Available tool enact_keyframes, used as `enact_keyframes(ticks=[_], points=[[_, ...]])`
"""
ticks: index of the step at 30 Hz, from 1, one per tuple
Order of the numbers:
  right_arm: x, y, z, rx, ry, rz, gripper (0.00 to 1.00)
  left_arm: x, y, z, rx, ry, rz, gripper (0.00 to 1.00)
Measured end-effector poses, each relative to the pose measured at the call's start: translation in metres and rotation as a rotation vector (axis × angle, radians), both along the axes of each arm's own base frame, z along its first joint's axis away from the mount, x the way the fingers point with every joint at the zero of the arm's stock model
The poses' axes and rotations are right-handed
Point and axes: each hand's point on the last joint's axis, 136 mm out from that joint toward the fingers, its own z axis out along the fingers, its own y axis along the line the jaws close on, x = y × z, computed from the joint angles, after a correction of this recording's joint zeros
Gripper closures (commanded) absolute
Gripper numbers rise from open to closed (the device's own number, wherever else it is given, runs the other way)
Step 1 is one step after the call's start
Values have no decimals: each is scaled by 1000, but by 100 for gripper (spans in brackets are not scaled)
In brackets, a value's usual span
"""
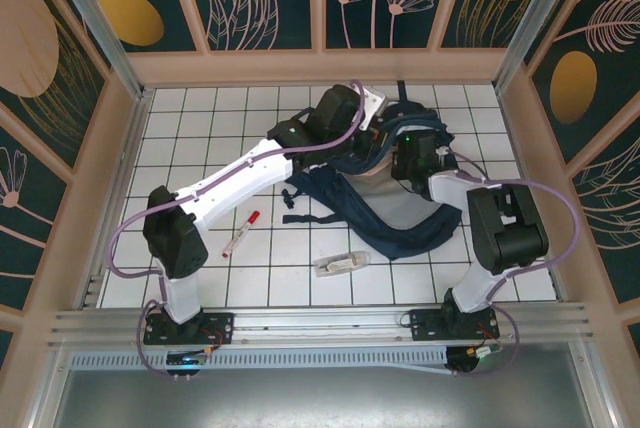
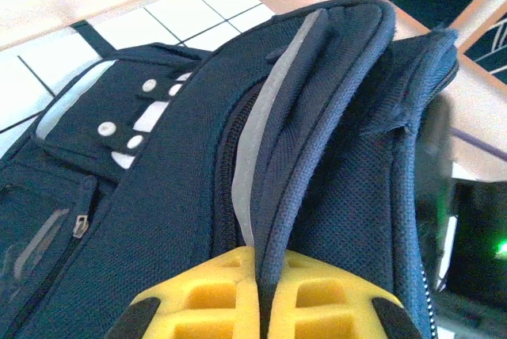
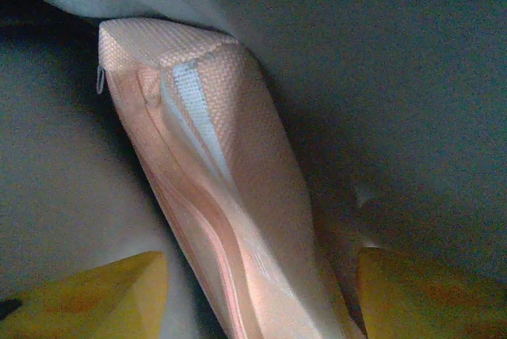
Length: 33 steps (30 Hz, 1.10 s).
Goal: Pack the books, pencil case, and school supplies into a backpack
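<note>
- Navy-blue backpack [image 1: 405,233] on the white tiled table [image 1: 200,118], right of centre, dark straps lying out to the left.
- Left gripper [image 2: 264,299] closed tight on a raised edge of the backpack: thin fold of fabric pinched between the two yellow fingers [image 2: 206,303], grey reflective stripe just beside the fold.
- From the left wrist: front pocket [image 2: 55,220] with a zip pull and white-grey patches, to the lower left of the pinched edge.
- Right gripper [image 3: 261,311] down inside the backpack, jaws standing wide, yellow fingertips [image 3: 432,291] well apart at the two lower corners.
- Salmon-pink pencil case [image 3: 230,173] inside the backpack, upright and a little tilted, between the right fingertips. Clear gap on its left side; on its right side, cannot tell if touching.
- Dark lining [image 3: 396,78] close around the pencil case.
- Marker [image 1: 243,231] flat on the tiles, left of the backpack, just beside the left arm [image 1: 230,183].
- Clear case [image 1: 342,264] flat on the tiles, near the front of the backpack, not touching it.
</note>
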Motion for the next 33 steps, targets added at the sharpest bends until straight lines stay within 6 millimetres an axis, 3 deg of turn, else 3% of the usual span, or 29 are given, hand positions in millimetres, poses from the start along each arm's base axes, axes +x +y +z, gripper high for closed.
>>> enact_keyframes(ticks=[5,12,17,19,20,24,30,32,33], points=[[-24,-15,21,1,-5,111,35,13,12,-6,-6,-2,33,100],[-62,-46,52,-111,-28,284,35,8,10,-13,11,-6,-18,99],[-102,-87,80,-276,-56,307,36,-5,4,-24,9,24,-101,89],[-118,-101,88,-348,-68,317,36,-9,2,-30,1,37,-124,71],[-125,-107,88,-380,-60,326,36,-12,0,-33,-4,41,-142,61],[-148,-115,67,-444,47,376,36,-19,-2,-41,11,35,-196,41],[-162,-132,49,-493,159,362,38,6,17,-40,53,-25,-137,36],[-163,-139,43,-502,192,347,50,27,28,-41,59,-33,-86,38],[-163,-144,39,-506,212,333,50,38,32,-42,64,-35,-61,39]])
